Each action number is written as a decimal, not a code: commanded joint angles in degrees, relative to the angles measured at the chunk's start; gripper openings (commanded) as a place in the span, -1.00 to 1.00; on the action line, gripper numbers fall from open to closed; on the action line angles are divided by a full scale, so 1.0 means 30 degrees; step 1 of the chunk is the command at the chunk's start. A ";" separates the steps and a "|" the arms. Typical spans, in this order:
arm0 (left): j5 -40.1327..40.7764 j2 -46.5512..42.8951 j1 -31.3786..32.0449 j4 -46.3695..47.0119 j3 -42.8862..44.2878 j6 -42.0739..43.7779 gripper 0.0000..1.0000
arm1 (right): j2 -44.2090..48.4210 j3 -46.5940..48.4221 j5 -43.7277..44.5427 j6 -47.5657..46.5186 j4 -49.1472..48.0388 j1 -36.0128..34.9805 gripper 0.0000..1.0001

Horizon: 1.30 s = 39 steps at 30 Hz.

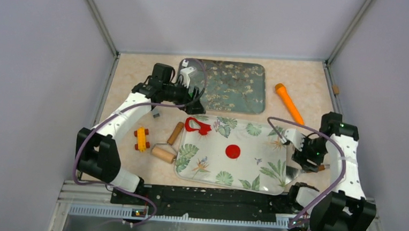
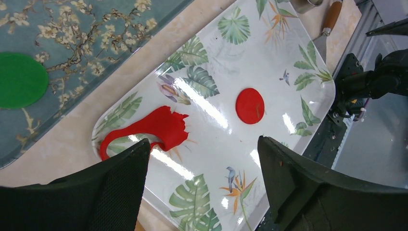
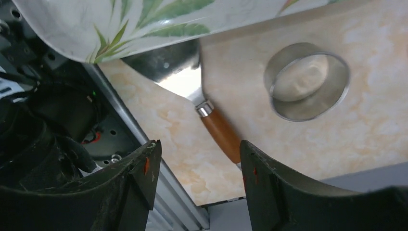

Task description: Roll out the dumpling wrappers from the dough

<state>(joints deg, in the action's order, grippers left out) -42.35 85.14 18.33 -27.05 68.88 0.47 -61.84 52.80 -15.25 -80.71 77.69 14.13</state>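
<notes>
Both tools are standing spread and holding nothing. In the top view the left tool (image 2: 202, 147) is hovering over the ragged red scrap (image 2: 163, 127) at the upper left corner of the leaf-print tray (image 1: 252, 169). The right tool (image 3: 198, 144) is hanging above the scraper (image 3: 221, 130) at the tray's right edge. The red wrapper (image 1: 233, 151) is lying flat near the tray's centre. The green wrapper (image 2: 19, 79) is lying on the blossom-print mat (image 1: 236, 88), at the left edge of the left wrist view. Risk one: the scraper's blade appears to be sitting under the tray rim, so lifting it carelessly could be tipping the tray and sliding the red wrapper. Risk two: a low pass by the left tool could be snagging the soft scrap and dragging it across the surface. Count: two wrappers, one scrap, one scraper, one metal ring cutter (image 3: 306, 81), one wooden roller (image 1: 163, 154), one tray, one mat.
</notes>
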 commanded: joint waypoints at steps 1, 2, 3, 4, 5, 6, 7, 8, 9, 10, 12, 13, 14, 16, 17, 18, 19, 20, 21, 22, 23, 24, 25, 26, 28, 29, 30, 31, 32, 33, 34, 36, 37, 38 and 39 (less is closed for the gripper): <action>-0.0585 -0.0041 -0.0059 0.0574 0.0837 0.0056 0.70 | 0.0172 -0.2453 0.1387 -0.5501 -0.0627 0.0471 0.25; -0.0576 -0.0021 -0.0046 0.0622 0.0877 0.0002 0.70 | 0.0225 -0.2877 0.1412 -0.5866 -0.1154 0.0464 0.25; -0.0549 0.0004 -0.0048 0.0628 0.0926 -0.0009 0.70 | 0.0254 -0.3245 0.1525 -0.6297 -0.1611 0.0474 0.25; -0.0498 0.0007 -0.0045 0.0592 0.0991 -0.0010 0.70 | 0.0231 -0.3562 0.1693 -0.6687 -0.1961 0.0453 0.25; -0.0463 0.0000 -0.0045 0.0525 0.1021 0.0023 0.70 | 0.0163 -0.3807 0.1868 -0.7102 -0.2176 0.0462 0.23; -0.0421 -0.0037 -0.0045 0.0436 0.1036 0.0091 0.70 | 0.0103 -0.4068 0.2142 -0.7484 -0.2332 0.0474 0.23; -0.0394 -0.0064 -0.0052 0.0385 0.1041 0.0138 0.70 | 0.0128 -0.4390 0.2545 -0.7854 -0.2513 0.0455 0.23; -0.0372 -0.0100 -0.0045 0.0338 0.0990 0.0184 0.71 | 0.0176 -0.4785 0.2785 -0.8299 -0.2704 0.0463 0.23; -0.0322 -0.0160 -0.0045 0.0336 0.0940 0.0194 0.71 | 0.0277 -0.5212 0.3274 -0.8666 -0.3054 0.0467 0.23; -0.0261 -0.0200 -0.0045 0.0343 0.0883 0.0195 0.71 | 0.0330 -0.5672 0.3545 -0.8976 -0.3603 0.0474 0.24; -0.0213 -0.0280 -0.0045 0.0456 0.0739 0.0097 0.71 | 0.0372 -0.6504 0.3917 -0.9234 -0.4945 0.0459 0.24; -0.0174 -0.0343 -0.0052 0.0501 0.0704 0.0040 0.71 | 0.0232 -0.6859 0.4065 -0.9321 -0.5520 0.0459 0.24; -0.0143 -0.0370 -0.0060 0.0503 0.0696 -0.0004 0.71 | -0.0019 -0.7201 0.4186 -0.9214 -0.6185 0.0466 0.24; -0.0151 -0.0395 -0.0045 0.0509 0.0698 -0.0011 0.71 | -0.0686 -0.7487 0.4525 -0.8794 -0.7270 0.0453 0.22; -0.0126 -0.0431 -0.0045 0.0511 0.0695 0.0030 0.71 | -0.1127 -0.7556 0.4723 -0.8622 -0.7631 0.0458 0.17; -0.0104 -0.0443 -0.0045 0.0519 0.0709 0.0068 0.70 | -0.1618 -0.7576 0.4956 -0.8476 -0.7870 0.0488 0.10; -0.0091 -0.0440 -0.0045 0.0518 0.0707 0.0088 0.71 | -0.2020 -0.7619 0.5015 -0.8326 -0.8120 0.0525 0.02; -0.0069 -0.0407 -0.0045 0.0520 0.0703 0.0105 0.71 | -0.2411 -0.7635 0.5022 -0.8248 -0.8371 0.0646 -0.05; -0.0083 -0.0418 -0.0045 0.0513 0.0725 0.0107 0.71 | -0.2698 -0.7678 0.5382 -0.8246 -0.8604 0.0801 -0.13; -0.0088 -0.0386 -0.0045 0.0523 0.0709 0.0085 0.71 | -0.2822 -0.7756 0.5606 -0.8268 -0.9021 0.0974 -0.21; -0.0129 -0.0371 -0.0045 0.0568 0.0707 0.0038 0.71 | -0.2889 -0.7890 0.5810 -0.8358 -0.9351 0.1168 -0.29; -0.0185 -0.0322 -0.0045 0.0625 0.0733 -0.0019 0.71 | -0.2846 -0.7973 0.5989 -0.8564 -0.9550 0.1390 -0.56; -0.0247 -0.0257 -0.0045 0.0676 0.0739 -0.0084 0.71 | -0.2734 -0.7932 0.6081 -0.8820 -0.9469 0.1707 -0.84; -0.0306 -0.0205 -0.0045 0.0737 0.0755 -0.0104 0.71 | -0.2530 -0.7762 0.6119 -0.9160 -0.9182 0.2087 -1.00; -0.0478 -0.0056 -0.0045 0.0895 0.0784 -0.0107 0.70 | -0.1941 -0.7135 0.6136 -0.9752 -0.7977 0.3040 -1.00; -0.0529 0.0010 -0.0045 0.1032 0.0801 -0.0121 0.70 | -0.1541 -0.6597 0.6074 -1.0148 -0.7049 0.3451 -1.00; -0.0591 0.0066 -0.0037 0.1236 0.0785 -0.0661 0.70 | -0.1018 -0.6043 0.5946 -1.0578 -0.5857 0.3759 -1.00; -0.0741 0.0154 -0.0018 0.1488 0.0750 -0.0905 0.70 | -0.0356 -0.5413 0.5840 -1.1035 -0.4719 0.3969 -1.00; -0.0874 0.0271 0.0025 0.1703 0.0742 -0.1103 0.70 | 0.0283 -0.4770 0.5602 -1.1436 -0.3386 0.4047 -1.00; -0.0956 0.0392 0.0103 0.1895 0.0759 -0.1231 0.70 | 0.1001 -0.4075 0.5385 -1.1911 -0.2106 0.4075 -1.00; -0.1010 0.0532 0.0227 0.2076 0.0786 -0.1357 0.70 | 0.1875 -0.3398 0.5204 -1.2443 -0.0862 0.4067 -1.00; -0.1096 0.0792 0.0544 0.2546 0.0839 -0.1564 0.71 | 0.3027 -0.2343 0.5170 -1.3445 0.1173 0.4051 -1.00; -0.1101 0.0981 0.0729 0.2803 0.0852 -0.1677 0.72 | 0.3522 -0.2134 0.5250 -1.3951 0.1792 0.4050 -1.00; -0.1054 0.1125 0.0931 0.2882 0.0967 -0.1746 0.73 | 0.3987 -0.1977 0.5447 -1.4254 0.2188 0.4075 -1.00; -0.0909 0.1301 0.1147 0.2892 0.1106 -0.1805 0.74 | 0.4346 -0.1847 0.5556 -1.4490 0.2417 0.4053 -1.00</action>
<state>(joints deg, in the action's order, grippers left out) -43.92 87.35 19.55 -22.68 69.65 -3.11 -53.32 43.70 1.78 -115.70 72.47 25.96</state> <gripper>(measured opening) 0.859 0.213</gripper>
